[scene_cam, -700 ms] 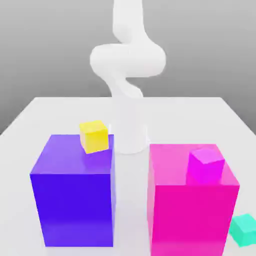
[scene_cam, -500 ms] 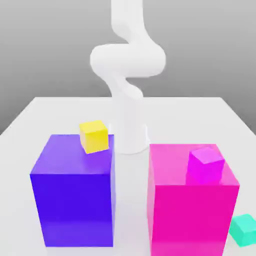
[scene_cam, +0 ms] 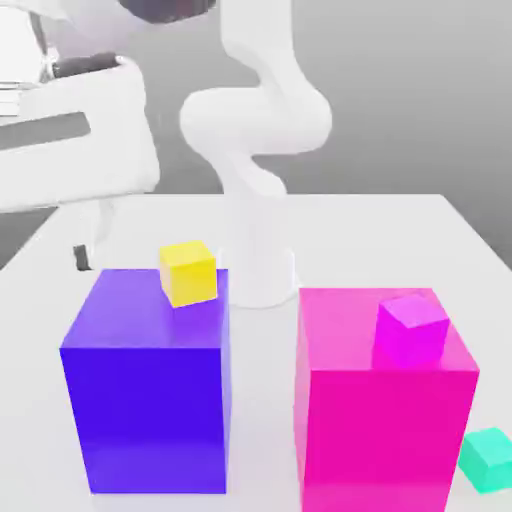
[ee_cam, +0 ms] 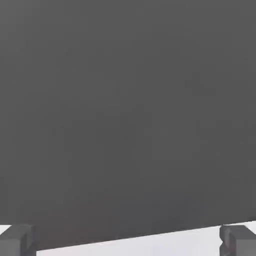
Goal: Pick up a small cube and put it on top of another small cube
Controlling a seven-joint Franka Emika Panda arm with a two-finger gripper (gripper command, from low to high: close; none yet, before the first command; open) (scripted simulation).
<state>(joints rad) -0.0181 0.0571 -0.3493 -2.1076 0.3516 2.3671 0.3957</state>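
The fingers (ee_cam: 18, 240) sit wide apart in the hand view, one dark pad at each lower corner, with nothing between them; beyond them lie grey backdrop and a strip of the white bench (ee_cam: 150, 245). In the exterior view the hand (scene_cam: 75, 135) is a large white block at the exterior view's left, high above the bench's far left corner, and one dark fingertip shows below it, just above the blue block's far left corner. The arm (scene_cam: 262, 110) curls up from its base at the middle of the bench, behind the two big blocks.

The yellow cube (scene_cam: 188, 272) rests on the blue block (scene_cam: 145, 390), at the block's far right corner, slightly overhanging the edge. The blue block stands at the bench's near edge, left of centre. Just beside it, across a narrow gap, stands the pink block (scene_cam: 385, 410), near the bench's near right corner. The magenta cube (scene_cam: 411, 330) sits on top of the pink block toward its right edge. The teal cube (scene_cam: 488, 459) lies on the bench itself, just beside the pink block's right side at the near right corner.
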